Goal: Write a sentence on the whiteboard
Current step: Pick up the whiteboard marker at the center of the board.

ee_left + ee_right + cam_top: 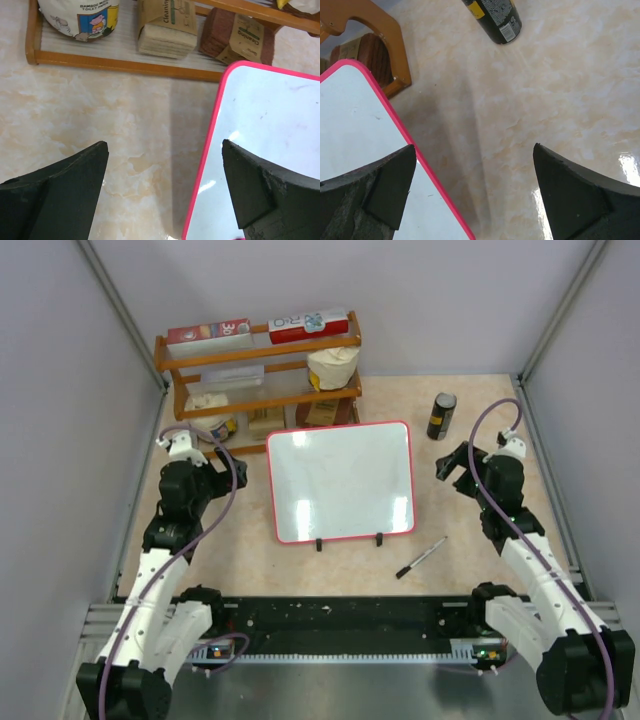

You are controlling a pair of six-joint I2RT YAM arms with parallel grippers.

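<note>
1. The left hand (164, 146) is spread wide and carries nothing. It hangs just left of the whiteboard (340, 480), and in its wrist view its right finger overlaps the pink frame. If it comes down carelessly, that finger could catch the frame and skew the board.
2. The right hand (474, 147) is just as wide and just as empty, at the board's right side towards the far corner. Its left finger overlaps the frame in its own wrist view, so the same snag is possible there.
3. The marker (421, 557) lies flat on the tabletop (470, 540), near and to the right of the board and apart from both hands. It is thin and round, so it will probably roll or skid if the fingers close off-centre. Gripped askew, its tip would meet the board at a poor angle. I cannot tell whether it is capped.
4. The whiteboard sits mid-tabletop with two black clip feet (319, 543) at its near edge, and nothing is written on it yet. The tabletop looks glossy, so writing pressure may slide the board towards the wooden shelf (260, 370) just beyond it unless the left hand braces it.
5. The dark can (441, 416) stands at the far right, near the right hand. A loose swing of that arm could topple it.
</note>
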